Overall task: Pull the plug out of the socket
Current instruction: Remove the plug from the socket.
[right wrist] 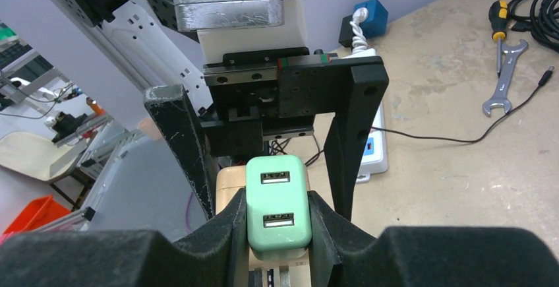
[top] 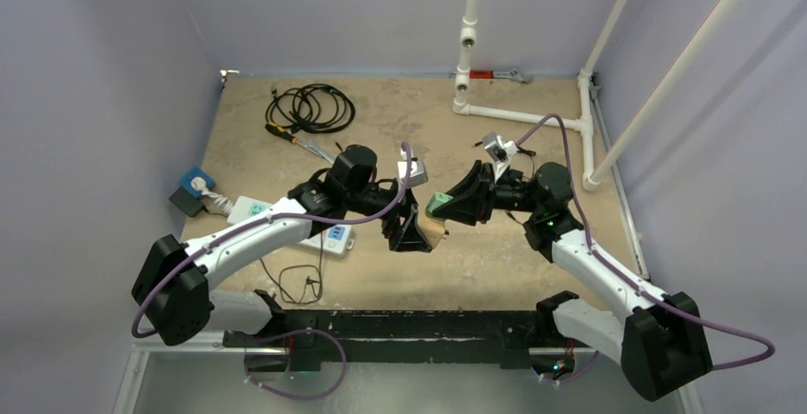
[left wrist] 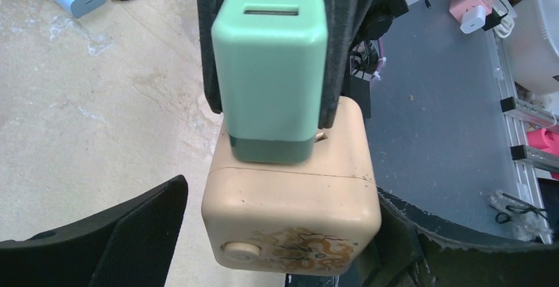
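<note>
Left wrist view, right gripper point(right wrist: 278, 224) clamping green plug point(left wrist: 270, 63), left gripper point(left wrist: 280, 234) open around beige socket point(left wrist: 290, 204)

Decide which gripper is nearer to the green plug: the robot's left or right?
Right. The right gripper is clamped on the green plug itself. The left gripper sits around the beige socket block that the plug is seated in, its fingers flanking the block.

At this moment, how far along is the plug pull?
Done: right hand clamps the green plug; the left hand is open around the beige socket. In hand: a socket slot shows beside the plug, which is still seated. Left: pull them fully apart.
</note>
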